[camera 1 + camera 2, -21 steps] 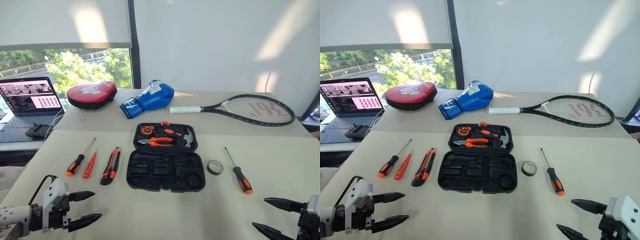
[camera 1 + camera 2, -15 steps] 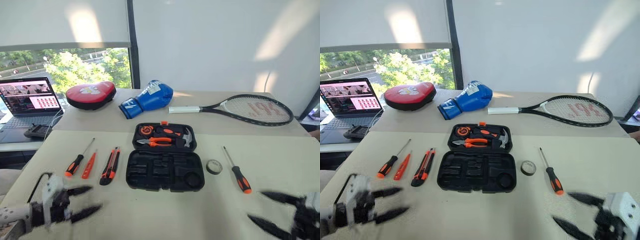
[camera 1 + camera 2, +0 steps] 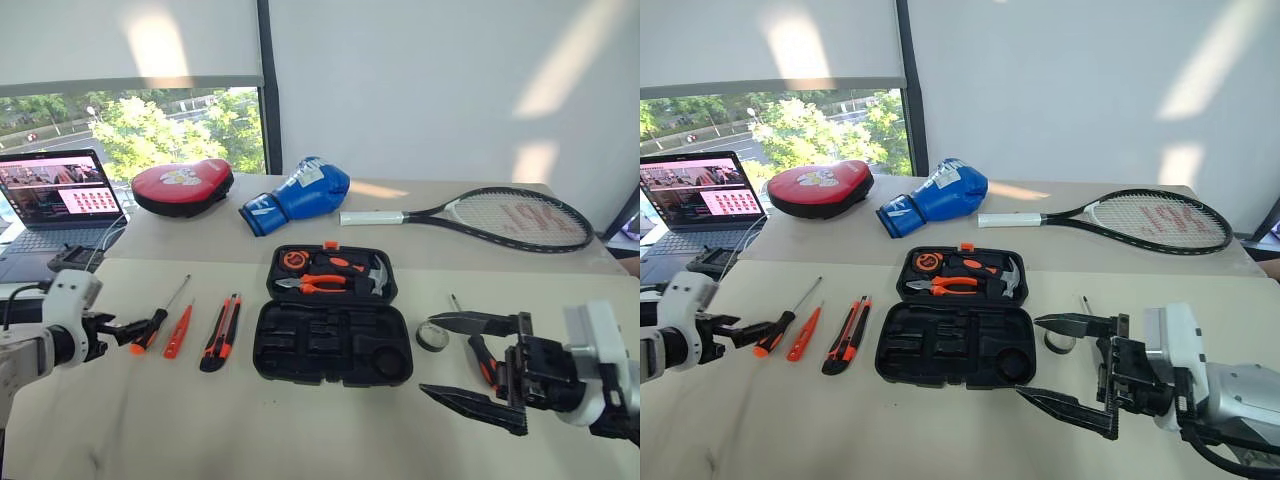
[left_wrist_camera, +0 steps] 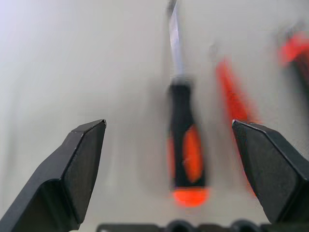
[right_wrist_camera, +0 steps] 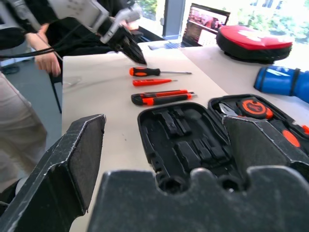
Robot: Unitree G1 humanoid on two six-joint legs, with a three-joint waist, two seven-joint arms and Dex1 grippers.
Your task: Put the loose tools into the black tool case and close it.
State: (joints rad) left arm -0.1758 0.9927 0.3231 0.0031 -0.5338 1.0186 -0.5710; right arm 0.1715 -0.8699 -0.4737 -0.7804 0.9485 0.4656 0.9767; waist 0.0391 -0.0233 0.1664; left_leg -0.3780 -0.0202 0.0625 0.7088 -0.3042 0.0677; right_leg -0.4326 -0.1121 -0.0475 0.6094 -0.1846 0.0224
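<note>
The left gripper point(image 4: 169, 145), jaws wide and empty, hovers at the handle of a black-and-orange screwdriver point(image 3: 151, 328). Beside it lie a slim orange screwdriver point(image 3: 179, 330) and a utility knife point(image 3: 220, 332). The black tool case point(image 3: 331, 342) sits open mid-table. The right gripper point(image 3: 462, 360), also spread wide, hangs before the tape roll point(image 3: 431, 335) and second screwdriver point(image 3: 485, 362).
</note>
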